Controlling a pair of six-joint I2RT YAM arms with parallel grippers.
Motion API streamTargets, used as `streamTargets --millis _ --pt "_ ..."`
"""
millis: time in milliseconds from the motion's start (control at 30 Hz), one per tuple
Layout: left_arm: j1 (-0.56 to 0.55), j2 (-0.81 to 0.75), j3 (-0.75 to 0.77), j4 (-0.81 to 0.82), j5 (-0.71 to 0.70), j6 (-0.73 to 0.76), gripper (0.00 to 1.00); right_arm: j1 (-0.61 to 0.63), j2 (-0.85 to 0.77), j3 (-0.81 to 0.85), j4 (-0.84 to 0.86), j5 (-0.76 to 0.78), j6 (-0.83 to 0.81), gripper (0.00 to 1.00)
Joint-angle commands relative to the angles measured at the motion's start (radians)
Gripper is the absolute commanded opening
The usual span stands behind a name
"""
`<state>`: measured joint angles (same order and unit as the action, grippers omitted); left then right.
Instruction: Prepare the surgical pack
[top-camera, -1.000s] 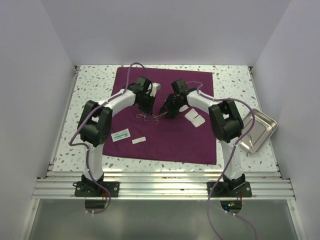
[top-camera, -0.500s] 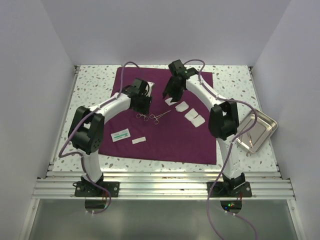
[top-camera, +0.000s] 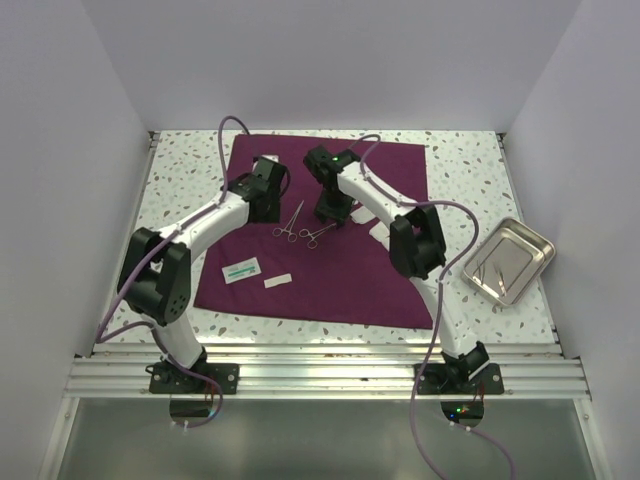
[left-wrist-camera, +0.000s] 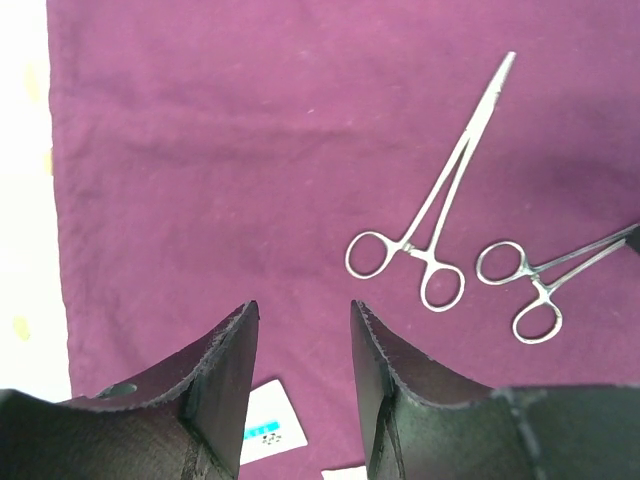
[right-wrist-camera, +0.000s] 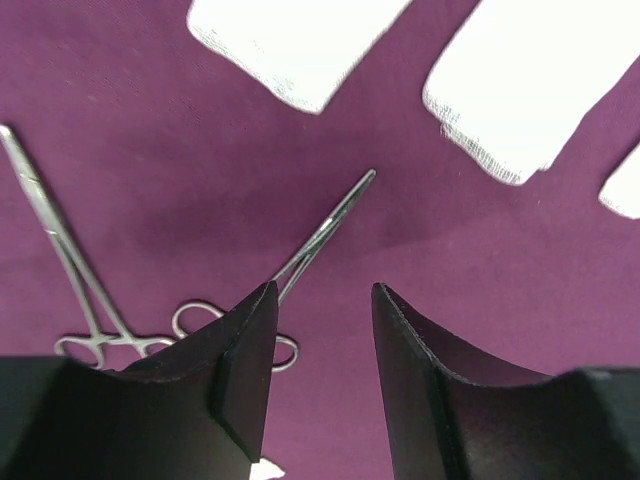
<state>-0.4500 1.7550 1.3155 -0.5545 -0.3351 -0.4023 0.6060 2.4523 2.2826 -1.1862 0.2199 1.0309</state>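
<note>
The surgical pack, a large maroon drape (top-camera: 330, 270), lies spread flat on the speckled table. Two steel forceps (top-camera: 293, 220) (top-camera: 318, 233) rest on it near the middle. My left gripper (top-camera: 267, 203) hovers just left of them, open with nothing between its fingers (left-wrist-camera: 302, 320); the long forceps (left-wrist-camera: 430, 225) and the second pair (left-wrist-camera: 545, 285) lie ahead to its right. My right gripper (top-camera: 335, 208) is open and empty (right-wrist-camera: 322, 295) directly above one forceps (right-wrist-camera: 320, 235), the other forceps (right-wrist-camera: 65, 260) off to its left. White gauze squares (right-wrist-camera: 290, 40) (right-wrist-camera: 525, 80) lie beyond.
A steel tray (top-camera: 520, 250) holding thin instruments sits off the drape at the right. A white labelled packet (top-camera: 241, 270) and a small white strip (top-camera: 278, 281) lie on the drape's front left. Gauze (top-camera: 380, 232) is partly hidden by the right arm.
My left gripper has gone from shut to open and drawn back to the left. The right arm swung toward the back, then left, to above the forceps.
</note>
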Motion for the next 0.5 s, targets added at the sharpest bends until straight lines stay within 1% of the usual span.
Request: streamTargets --millis 0,333,467 --pt "0.007 -0.061 -0.021 -0.004 -0.062 -0.053 0.46 0.000 -0.006 0.049 -0.032 0.104 0.051 0.46" --pt "0.027 -0.094 -0.064 -0.002 -0.051 -0.036 0.46 0.005 0.037 0.048 0.002 0.110 0.081 0.41" --pt "0.033 -0.100 -0.065 -0.002 -0.039 -0.032 0.46 0.005 0.072 0.077 0.010 0.101 0.090 0.39"
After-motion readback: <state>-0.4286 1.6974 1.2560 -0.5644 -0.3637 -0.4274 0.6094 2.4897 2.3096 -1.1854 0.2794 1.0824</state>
